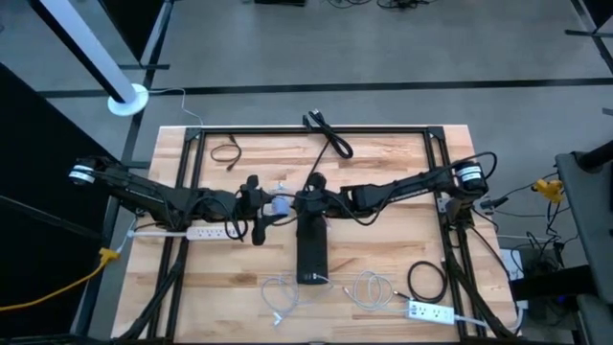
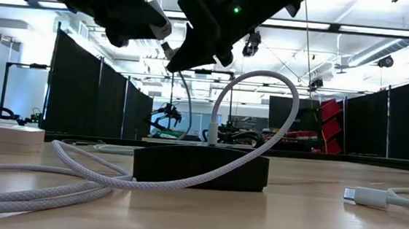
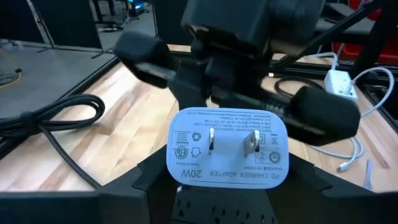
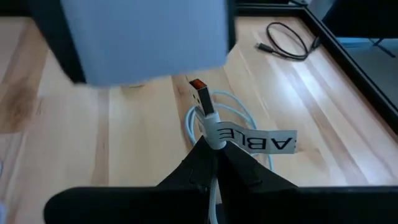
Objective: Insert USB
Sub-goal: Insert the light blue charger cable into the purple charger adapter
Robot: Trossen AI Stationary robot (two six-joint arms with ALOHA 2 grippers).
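Observation:
A white 20W charger adapter [image 3: 227,146] is held above the table's middle by my left gripper [image 3: 227,183], its two prongs facing the left wrist camera. My right gripper [image 4: 211,149] is shut on a white cable whose USB plug [image 4: 200,94], with an orange tongue, sticks out past the fingertips. The plug points at the adapter [image 4: 143,37] and stops a little short of it. A paper tag [image 4: 255,142] hangs on the cable. In the high view the two grippers [image 1: 266,206] [image 1: 305,199] face each other with the adapter [image 1: 281,204] between them. My left gripper pinches the adapter between its two fingers, on two opposite sides near the edge [image 3: 186,171] closest to the wrist. It comes level from the table's left. The adapter is lifted clear of the table. My right gripper pinches the white cable just behind the USB plug [image 4: 212,129] between its two shut fingers, which lie along the cable. It comes from the table's right. The plug is clear of the table and the rest of the cable hangs down behind it.
A black box [image 1: 311,251] lies just near of the grippers, with white cables [image 1: 374,287] looped around its near end. A white power strip [image 1: 206,232] lies at the left, another [image 1: 429,311] at the near right. Black cords [image 1: 328,134] lie at the far side.

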